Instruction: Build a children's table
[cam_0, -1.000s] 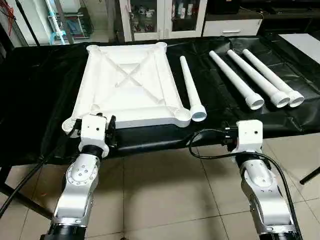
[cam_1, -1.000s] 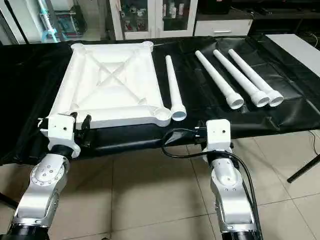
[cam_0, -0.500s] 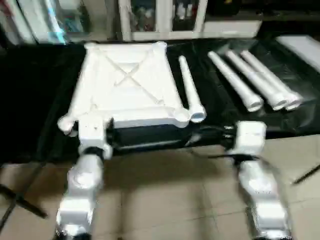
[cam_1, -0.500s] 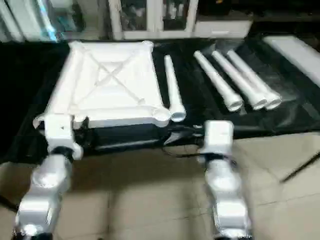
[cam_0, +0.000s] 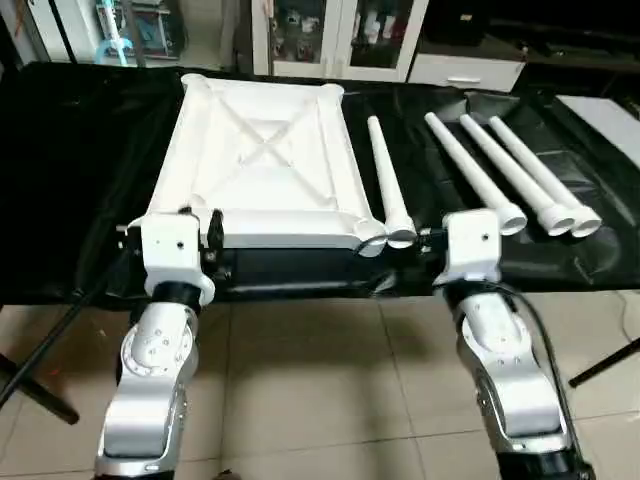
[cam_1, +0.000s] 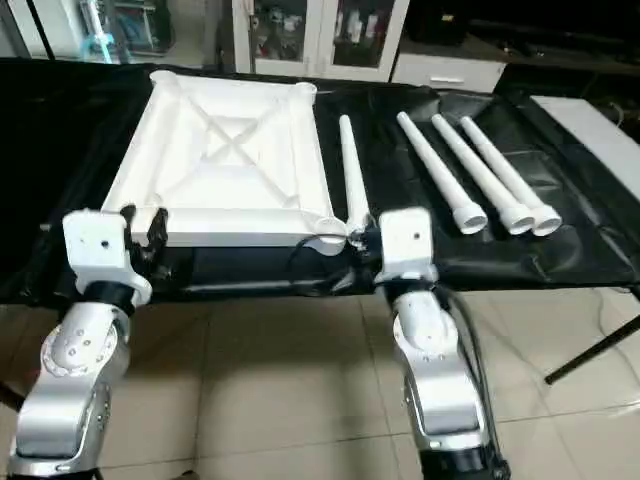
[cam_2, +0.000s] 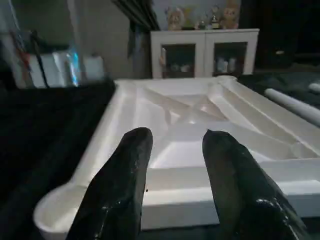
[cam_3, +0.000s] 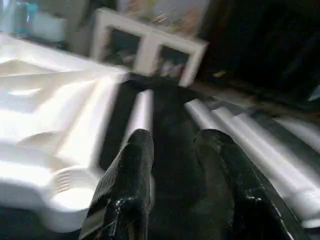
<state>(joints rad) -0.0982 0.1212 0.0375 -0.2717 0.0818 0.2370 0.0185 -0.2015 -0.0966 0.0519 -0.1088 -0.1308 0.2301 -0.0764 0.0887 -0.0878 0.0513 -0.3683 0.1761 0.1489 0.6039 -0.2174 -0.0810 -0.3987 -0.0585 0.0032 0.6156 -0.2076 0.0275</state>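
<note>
— How many parts are lying on the black worktop (cam_0: 80, 160)?
— One tabletop (cam_0: 262, 160), underside up, near the front edge; four legs (cam_0: 386, 180) beside it toward the right edge.
— The hands?
— Left hand (cam_2: 172, 145) and right hand (cam_3: 172, 145) are both hovering released, grasping nothing.

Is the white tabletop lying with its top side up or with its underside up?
Underside up. The tabletop lies flat on the black cover, showing its X-shaped ribs and round corner sockets. No leg stands in a socket.
</note>
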